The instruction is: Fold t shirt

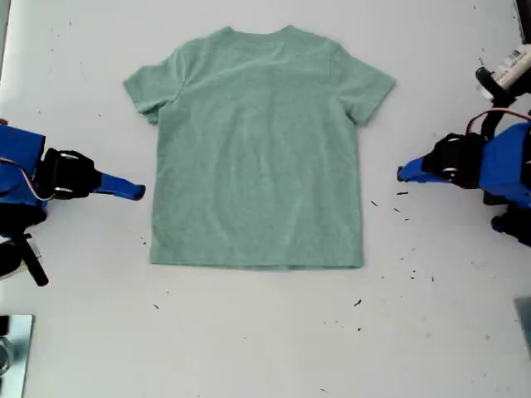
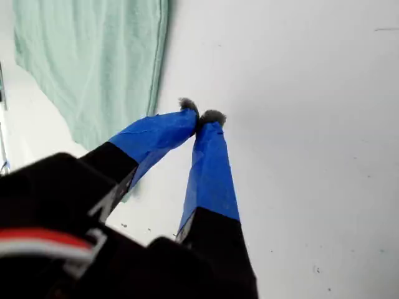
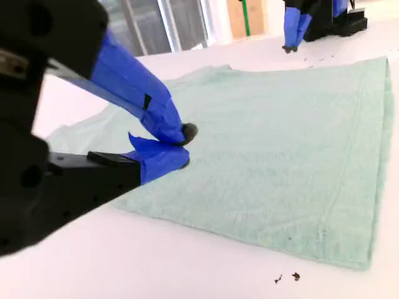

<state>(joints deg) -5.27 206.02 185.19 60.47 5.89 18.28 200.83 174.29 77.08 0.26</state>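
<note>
The t shirt [image 1: 257, 157] was found laid flat and unfolded at the centre of the white table [image 1: 249, 332], neckline away from the camera. My first gripper [image 1: 401, 173] was recorded clenched and empty, just off the garment's edge on the exterior view's right. My second gripper [image 1: 139, 192] was likewise noted closed on nothing at the exterior view's left.

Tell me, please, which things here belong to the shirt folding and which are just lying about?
For the job: t shirt, my first gripper, my second gripper.
Lying about: dark crumbs on the table.
</note>
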